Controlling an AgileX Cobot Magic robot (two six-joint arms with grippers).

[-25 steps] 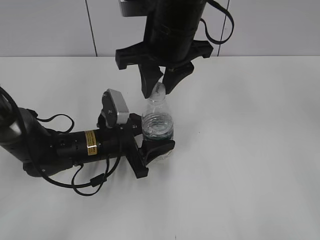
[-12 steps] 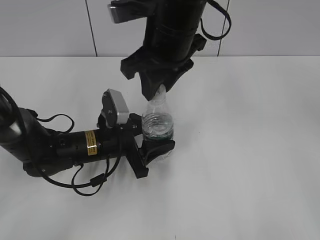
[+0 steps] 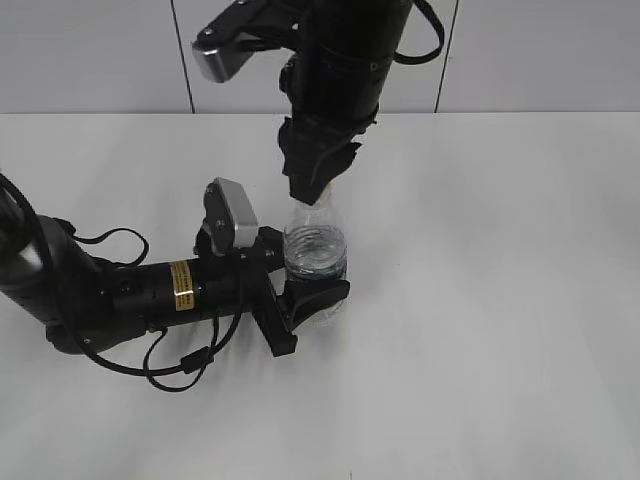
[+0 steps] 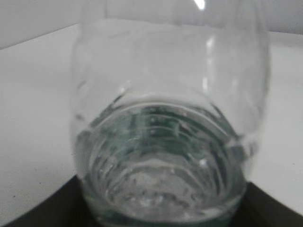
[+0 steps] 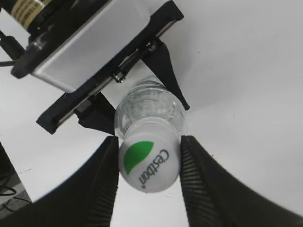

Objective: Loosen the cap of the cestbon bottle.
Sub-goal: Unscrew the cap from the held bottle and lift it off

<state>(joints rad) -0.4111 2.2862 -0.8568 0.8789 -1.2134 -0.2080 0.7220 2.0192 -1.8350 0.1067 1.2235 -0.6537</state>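
Observation:
The cestbon bottle (image 3: 316, 252) stands upright on the white table (image 3: 500, 300), clear plastic with ribbed shoulders and water inside. My left gripper (image 3: 301, 278) comes in low from the left and is shut on the bottle's body. In the left wrist view the bottle (image 4: 165, 118) fills the frame, with the dark jaws of the left gripper (image 4: 163, 210) at the bottom corners. My right gripper (image 3: 311, 188) hangs straight down over the neck and hides the cap in the exterior view. In the right wrist view the white cap (image 5: 149, 161) with its green leaf sits between the ribbed fingers (image 5: 106, 182), which press on both sides; the right gripper (image 5: 149, 165) is shut on it.
The left arm (image 3: 130, 295) with its cables lies along the table at the left. A grey wall with panel seams (image 3: 180, 50) stands behind the table. Bare white table lies to the right and in front of the bottle.
The right wrist has turned about the bottle's neck: its camera block swung to the left and its fingers now show edge-on. Bottle and left gripper have stayed put.

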